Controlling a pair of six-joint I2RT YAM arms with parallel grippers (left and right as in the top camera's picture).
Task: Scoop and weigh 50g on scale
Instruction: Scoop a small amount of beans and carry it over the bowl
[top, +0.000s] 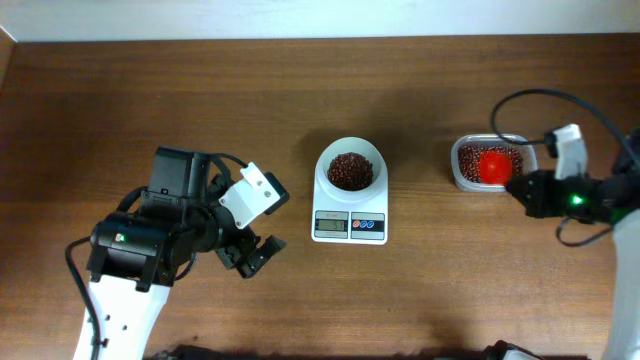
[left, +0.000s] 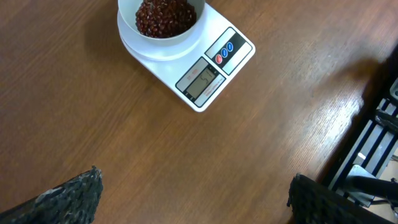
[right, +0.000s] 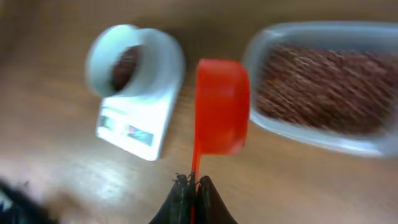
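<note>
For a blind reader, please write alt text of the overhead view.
A white digital scale in the middle holds dark red-brown beans in its bowl. The right gripper, shut on an orange-red scoop, holds it over a clear tub of beans; the left gripper hangs open.

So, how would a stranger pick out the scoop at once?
On the right of the wooden table stands a clear tub of beans. There the right tool holds the scoop by its thin handle. It is the only bright orange-red thing.
</note>
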